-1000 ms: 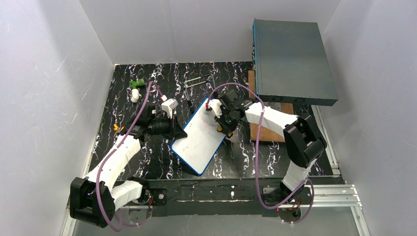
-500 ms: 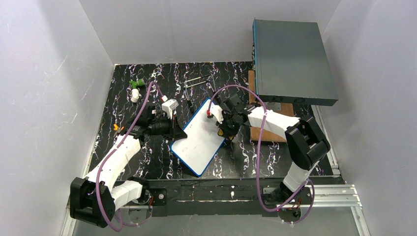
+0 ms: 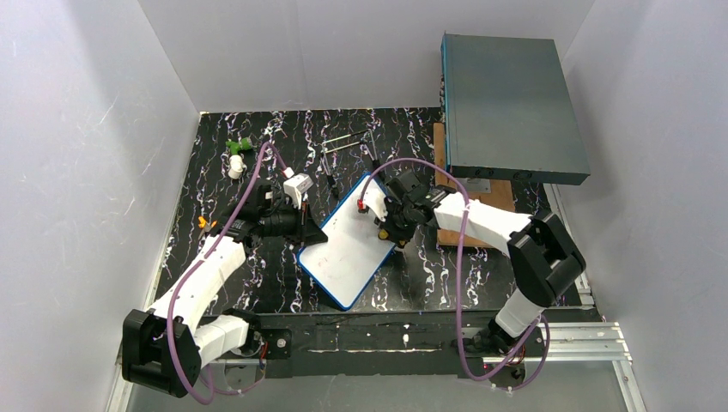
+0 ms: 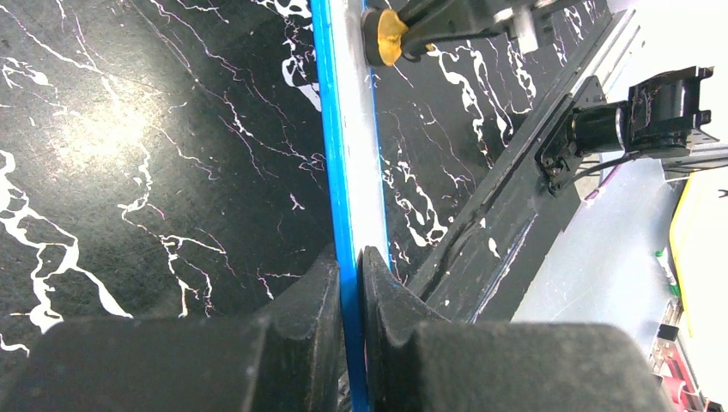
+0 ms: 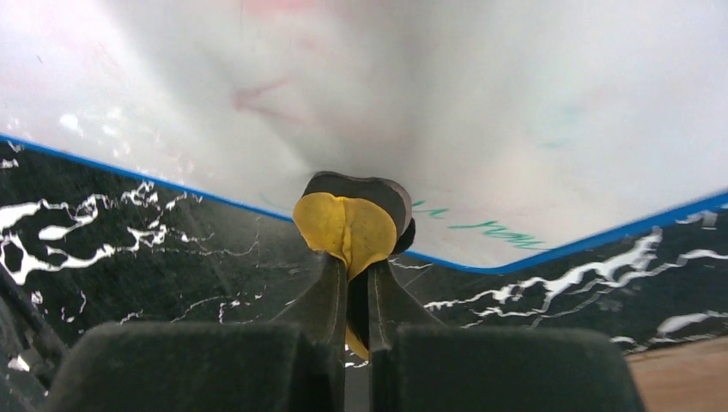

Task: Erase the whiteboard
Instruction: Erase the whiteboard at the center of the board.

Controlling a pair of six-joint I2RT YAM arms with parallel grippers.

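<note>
1. While the wiping is being done, the whiteboard (image 3: 345, 249) is being held at the middle of the top view. It is set slantwise over the black marbled table (image 3: 412, 283), running from lower left to upper right.
2. Its blue frame is being pinched by the left gripper (image 4: 350, 279) at the board's left edge, with the fingers drawn narrow on the thin rim.
3. A yellow eraser pad (image 5: 348, 227) is being clamped between the narrow fingers of the right gripper (image 5: 358, 296) and pressed at the board's right-hand border.
4. The board is being judged light, stiff and slick-faced, so it is likely to skate under a wipe. The frame edge is therefore being taken as the proper hold, never the writing face.
5. Green writing (image 5: 485, 227) and a faint red smudge (image 5: 262, 94) are being shown only by the right wrist view; from above, the face is being rendered almost blank.
6. The board's thinness is being revealed edge-on by the left wrist view alone. That edge is being lifted off the table.
</note>
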